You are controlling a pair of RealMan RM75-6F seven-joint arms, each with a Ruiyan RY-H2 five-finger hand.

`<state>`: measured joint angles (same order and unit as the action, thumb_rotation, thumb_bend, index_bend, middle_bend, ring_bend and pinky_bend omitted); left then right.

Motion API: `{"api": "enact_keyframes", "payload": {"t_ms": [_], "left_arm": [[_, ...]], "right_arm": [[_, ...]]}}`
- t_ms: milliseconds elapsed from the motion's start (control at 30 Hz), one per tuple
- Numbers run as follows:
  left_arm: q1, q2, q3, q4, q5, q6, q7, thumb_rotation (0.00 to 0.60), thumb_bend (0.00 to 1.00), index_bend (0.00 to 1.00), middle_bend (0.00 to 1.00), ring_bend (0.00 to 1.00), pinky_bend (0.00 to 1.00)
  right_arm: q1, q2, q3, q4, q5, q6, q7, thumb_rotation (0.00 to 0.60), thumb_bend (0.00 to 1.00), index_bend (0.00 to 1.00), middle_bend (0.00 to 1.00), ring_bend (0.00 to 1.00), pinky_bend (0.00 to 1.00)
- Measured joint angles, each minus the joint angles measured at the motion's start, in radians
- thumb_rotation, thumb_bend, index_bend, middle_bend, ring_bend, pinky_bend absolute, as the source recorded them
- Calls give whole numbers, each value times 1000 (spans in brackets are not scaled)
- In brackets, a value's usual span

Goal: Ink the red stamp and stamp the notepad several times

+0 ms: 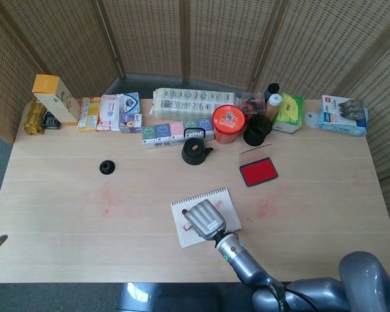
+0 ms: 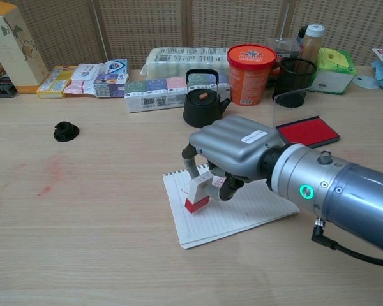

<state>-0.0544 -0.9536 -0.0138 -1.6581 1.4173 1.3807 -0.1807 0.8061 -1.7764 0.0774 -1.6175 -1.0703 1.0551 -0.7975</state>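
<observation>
One red stamp (image 2: pixel 197 197), white-handled, red base on one lined notepad (image 2: pixel 233 211); pinched in curled fingers (image 2: pixel 190 158) of right hand (image 2: pixel 233 151); one open red ink pad (image 2: pixel 307 130).

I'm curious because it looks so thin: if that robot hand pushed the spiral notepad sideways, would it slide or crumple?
The notepad lies flat on smooth wood, so it would probably slide easily. Its loose-looking pages may lift or bend. The right hand pressing the stamp down likely steadies it.
</observation>
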Motion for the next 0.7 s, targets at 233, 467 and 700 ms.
{"api": "enact_keyframes", "payload": {"t_ms": [233,467,700], "left_arm": [[0,0,1,0,2,0,-2,600,0,0,0,0,108],[0,0,1,1,3,0,-3,600,0,0,0,0,108],[-1,0,2,0,4,-2,-2,600,0,0,0,0,108]], "right_arm": [[-4,-5,-8,5,-12,-1,6,600,581,756,1000,1000,1000],[-6,-13,-9,20,-16,-6,14,600,581,778,1000,1000,1000],[-8,-38,-17,78,-18,-21,21,600,581,789,1000,1000,1000]]}}
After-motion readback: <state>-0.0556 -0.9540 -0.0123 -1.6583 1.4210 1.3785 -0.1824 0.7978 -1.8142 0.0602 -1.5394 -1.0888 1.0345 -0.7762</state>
